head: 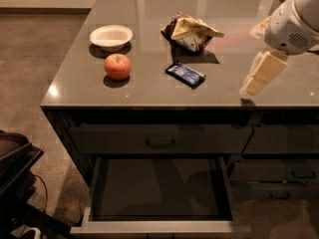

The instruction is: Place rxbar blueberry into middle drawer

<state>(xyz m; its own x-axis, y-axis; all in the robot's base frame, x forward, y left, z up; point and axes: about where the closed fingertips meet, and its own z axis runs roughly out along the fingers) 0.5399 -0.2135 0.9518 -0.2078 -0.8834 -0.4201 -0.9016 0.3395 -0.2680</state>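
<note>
The rxbar blueberry [185, 74] is a small dark-blue bar lying flat near the middle of the grey countertop [149, 91], right of the apple. The middle drawer [159, 193] is pulled out below the counter, its dark floor bare, with a pale front rim. My gripper [250, 87] hangs from the white arm [294, 19] at the right, some way above the counter near its front edge, well to the right of the bar and holding nothing.
A red apple [117, 66] and a white bowl [111, 36] stand at the counter's left. A crumpled tan-and-brown snack bag [191, 33] lies behind the bar. The closed top drawer [159, 139] has a small handle. Dark equipment [15, 173] stands on the floor at left.
</note>
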